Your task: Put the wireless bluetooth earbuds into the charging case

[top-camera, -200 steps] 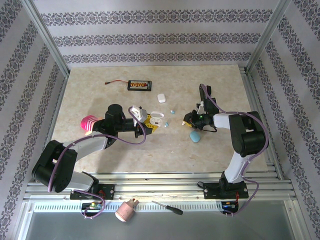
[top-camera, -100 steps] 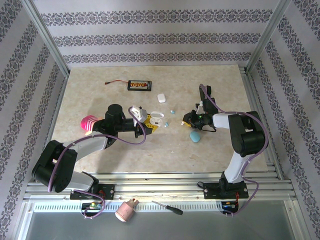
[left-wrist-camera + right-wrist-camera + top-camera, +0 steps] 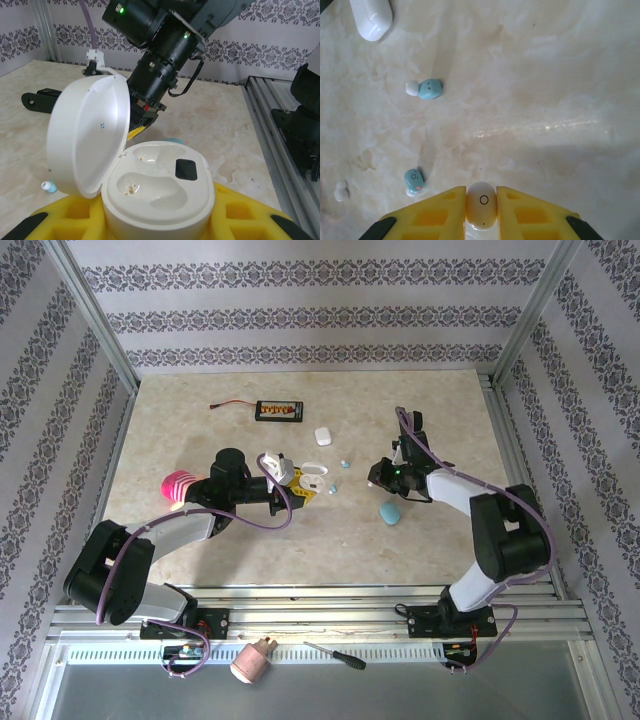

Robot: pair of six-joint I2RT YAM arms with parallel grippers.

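Note:
My left gripper (image 3: 298, 487) is shut on an open white charging case (image 3: 159, 186), which sits between its yellow pads (image 3: 247, 220). The lid (image 3: 89, 134) leans back to the left, and both wells are empty. My right gripper (image 3: 481, 196) is shut on a white earbud (image 3: 481, 209) and hangs just above the table, right of the case (image 3: 314, 478). Two pale blue earbuds lie loose on the table, one (image 3: 425, 89) farther off and one (image 3: 414, 181) beside the left pad. A tiny white piece (image 3: 341, 191) lies at the left edge.
A closed white case (image 3: 323, 436) lies behind the earbuds and a closed blue case (image 3: 389, 511) sits below my right gripper. A black board with a wire (image 3: 278, 412) is at the back, and a pink object (image 3: 178, 484) is by the left arm.
The right arm's elbow has swung outward to the right and its gripper has shifted slightly up the table with the white earbud. The left arm has not moved.

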